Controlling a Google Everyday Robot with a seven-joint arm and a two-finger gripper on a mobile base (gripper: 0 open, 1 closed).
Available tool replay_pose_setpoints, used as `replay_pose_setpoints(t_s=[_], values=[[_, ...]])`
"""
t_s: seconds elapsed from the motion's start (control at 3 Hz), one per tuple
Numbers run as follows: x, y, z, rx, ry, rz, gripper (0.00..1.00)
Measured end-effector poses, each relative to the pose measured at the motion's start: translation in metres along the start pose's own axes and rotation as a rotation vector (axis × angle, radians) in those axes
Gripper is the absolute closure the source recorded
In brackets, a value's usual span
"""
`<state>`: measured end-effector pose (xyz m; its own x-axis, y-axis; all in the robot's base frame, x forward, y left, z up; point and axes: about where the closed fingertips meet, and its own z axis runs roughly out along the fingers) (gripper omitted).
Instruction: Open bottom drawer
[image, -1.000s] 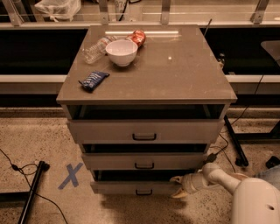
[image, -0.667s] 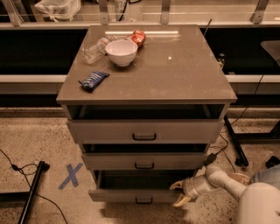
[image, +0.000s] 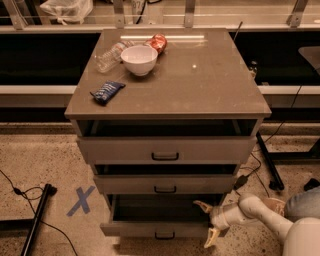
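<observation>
The bottom drawer (image: 150, 229) is the lowest of three grey-beige drawers, with a small black handle (image: 164, 235). It stands pulled out, and its dark inside shows behind the slim front. My gripper (image: 206, 224) is at the drawer's right end, on a white arm coming from the lower right. One yellowish finger (image: 202, 205) lies over the drawer's right top edge, the other finger (image: 210, 238) hangs in front of and below the front panel. The middle drawer (image: 165, 184) and top drawer (image: 165, 149) stand slightly out.
On the cabinet top (image: 200, 85) lie a white bowl (image: 139, 59), a clear plastic bottle (image: 108, 58), a red can (image: 158, 42) and a blue snack bag (image: 107, 91). A blue tape X (image: 80, 200) and a black pole (image: 36, 220) are on the floor at left. A black stand leg (image: 270, 165) is at right.
The bottom drawer has slid further out toward the camera, and my gripper has moved up and forward with its right end.
</observation>
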<state>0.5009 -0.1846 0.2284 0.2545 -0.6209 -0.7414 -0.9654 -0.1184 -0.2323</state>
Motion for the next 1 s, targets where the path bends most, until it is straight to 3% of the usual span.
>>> replay_pose_setpoints(t_s=[0.33,0.67,1.0], values=[[0.0,0.0,0.0,0.0,0.0,0.0,0.0],[0.003,0.009,0.006,-0.047,0.043,0.018,0.03],[0.004,0.035,0.016,-0.12,0.085,0.082,0.18]])
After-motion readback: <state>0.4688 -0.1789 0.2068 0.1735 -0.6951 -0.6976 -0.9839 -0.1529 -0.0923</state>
